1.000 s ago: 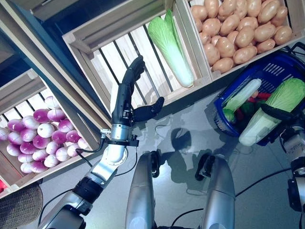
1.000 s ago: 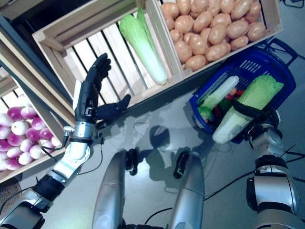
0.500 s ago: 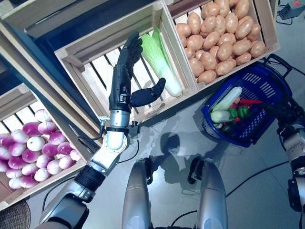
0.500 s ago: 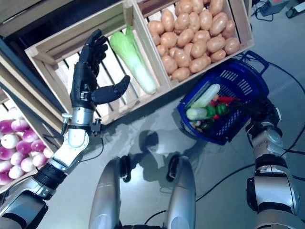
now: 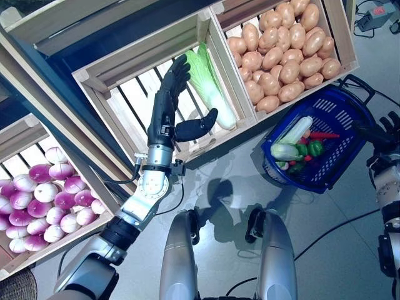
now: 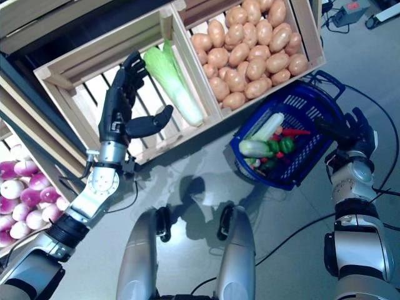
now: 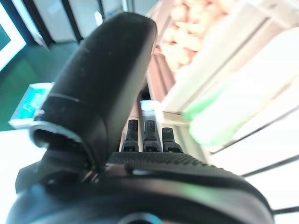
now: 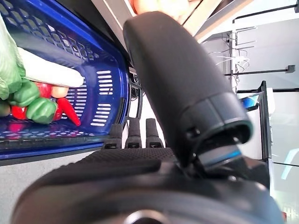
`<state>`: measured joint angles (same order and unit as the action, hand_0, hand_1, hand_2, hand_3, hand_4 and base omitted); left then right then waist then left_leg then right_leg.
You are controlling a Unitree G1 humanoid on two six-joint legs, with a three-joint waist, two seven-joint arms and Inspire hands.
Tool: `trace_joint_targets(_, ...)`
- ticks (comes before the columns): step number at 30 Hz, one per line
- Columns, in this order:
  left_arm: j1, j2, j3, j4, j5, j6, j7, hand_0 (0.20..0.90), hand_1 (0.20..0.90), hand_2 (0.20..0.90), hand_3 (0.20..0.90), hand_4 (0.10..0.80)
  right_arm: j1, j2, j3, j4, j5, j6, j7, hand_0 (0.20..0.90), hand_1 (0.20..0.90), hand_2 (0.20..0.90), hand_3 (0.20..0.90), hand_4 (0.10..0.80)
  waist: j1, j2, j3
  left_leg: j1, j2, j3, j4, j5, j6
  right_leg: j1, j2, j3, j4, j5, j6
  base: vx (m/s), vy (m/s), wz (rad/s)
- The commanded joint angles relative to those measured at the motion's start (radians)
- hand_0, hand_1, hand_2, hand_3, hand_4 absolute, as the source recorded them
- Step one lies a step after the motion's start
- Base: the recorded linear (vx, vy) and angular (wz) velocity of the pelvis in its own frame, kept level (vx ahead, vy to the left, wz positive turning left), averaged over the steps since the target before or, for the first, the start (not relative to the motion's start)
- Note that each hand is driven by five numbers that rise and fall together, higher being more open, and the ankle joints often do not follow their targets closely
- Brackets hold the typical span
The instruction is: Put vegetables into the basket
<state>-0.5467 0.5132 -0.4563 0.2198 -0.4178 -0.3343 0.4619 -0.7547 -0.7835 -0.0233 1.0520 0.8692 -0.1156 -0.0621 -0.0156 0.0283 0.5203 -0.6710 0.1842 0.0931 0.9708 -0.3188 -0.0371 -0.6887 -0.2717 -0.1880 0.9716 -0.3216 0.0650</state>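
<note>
A long green-and-white cabbage (image 5: 210,89) lies in the slatted middle crate (image 5: 125,103). My left hand (image 5: 166,115) is open just left of it, fingers straight and thumb spread, not touching it; the left wrist view shows the cabbage (image 7: 243,102) past the fingers. The blue basket (image 5: 347,110) stands on the floor at the right. It holds a pale cabbage (image 5: 292,133), green peppers (image 5: 310,149) and a red chili (image 5: 325,134). My right hand (image 5: 382,132) is open and empty at the basket's right rim (image 8: 100,93).
A crate of potatoes (image 5: 281,56) sits right of the cabbage crate, directly behind the basket. A crate of purple-and-white turnips (image 5: 44,200) is at the lower left. A power strip (image 5: 375,11) lies on the floor at the top right.
The camera view has shifted. A second ago my right hand held a large cabbage over the basket; now that hand is open and empty. My left hand has moved closer to the crate's cabbage.
</note>
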Motion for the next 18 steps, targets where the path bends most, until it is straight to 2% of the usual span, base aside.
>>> trace_joint_targets(1,-0.097,-0.033,0.038,0.028,-0.100,0.017,0.048,0.900,0.900,0.900,0.900,0.800,-0.012,-0.037,0.043,-0.054,-0.049,-0.108,0.063,0.900,0.900,0.900,0.900,0.800,-0.016,-0.036,-0.060,0.030,0.016,0.028,-0.003,-0.061,0.037,0.061,-0.034,0.000,-0.028,0.044,-0.018,0.000,0.000,0.00)
trace_joint_targets(8,-0.212,-0.117,0.052,0.193,-0.214,0.073,0.093,0.900,0.900,0.900,0.900,0.800,-0.017,0.027,0.093,-0.064,-0.049,-0.072,0.091,0.900,0.900,0.900,0.900,0.800,-0.049,-0.051,-0.053,0.023,0.029,0.041,-0.005,-0.054,0.031,0.047,-0.024,0.016,-0.035,0.055,-0.010,-0.002,0.004,-0.07)
trace_joint_targets(10,-0.263,-0.138,0.045,0.243,-0.194,0.077,0.125,0.900,0.900,0.900,0.900,0.800,-0.019,0.045,0.106,-0.067,-0.049,-0.067,0.093,0.900,0.900,0.900,0.900,0.800,-0.062,-0.057,-0.050,0.016,0.034,0.044,-0.004,-0.052,0.030,0.039,-0.018,0.022,-0.037,0.059,-0.007,-0.008,-0.003,-0.04)
trace_joint_targets(11,-0.290,-0.143,0.038,0.265,-0.157,0.069,0.147,0.900,0.900,0.900,0.900,0.800,-0.021,0.051,0.113,-0.066,-0.049,-0.066,0.096,0.900,0.900,0.900,0.900,0.800,-0.068,-0.060,-0.048,0.014,0.036,0.047,-0.003,-0.052,0.029,0.036,-0.015,0.024,-0.038,0.060,-0.006,0.000,0.000,0.00)
trace_joint_targets(13,-0.348,-0.135,0.012,0.292,0.014,0.069,0.216,0.900,0.900,0.900,0.900,0.800,-0.017,0.061,0.125,-0.063,-0.052,-0.067,0.105,0.900,0.900,0.900,0.900,0.800,-0.080,-0.066,-0.046,0.010,0.040,0.050,-0.002,-0.051,0.029,0.031,-0.007,0.029,-0.043,0.065,-0.004,-0.024,-0.017,-0.13)
trace_joint_targets(15,-0.414,-0.116,-0.015,0.315,0.141,0.130,0.270,0.900,0.900,0.900,0.900,0.800,-0.013,0.068,0.141,-0.058,-0.055,-0.069,0.115,0.900,0.900,0.900,0.900,0.800,-0.091,-0.071,-0.046,0.009,0.045,0.057,-0.003,-0.049,0.025,0.028,0.002,0.035,-0.049,0.070,-0.003,-0.012,-0.009,-0.20)
trace_joint_targets(18,-0.513,-0.053,-0.070,0.400,0.323,0.196,0.302,0.900,0.900,0.900,0.900,0.800,-0.002,0.067,0.162,-0.040,-0.043,-0.072,0.142,0.900,0.900,0.900,0.900,0.800,-0.109,-0.078,-0.046,0.008,0.056,0.068,-0.003,-0.045,0.022,0.022,0.014,0.044,-0.055,0.075,-0.001,-0.013,-0.003,-0.18)
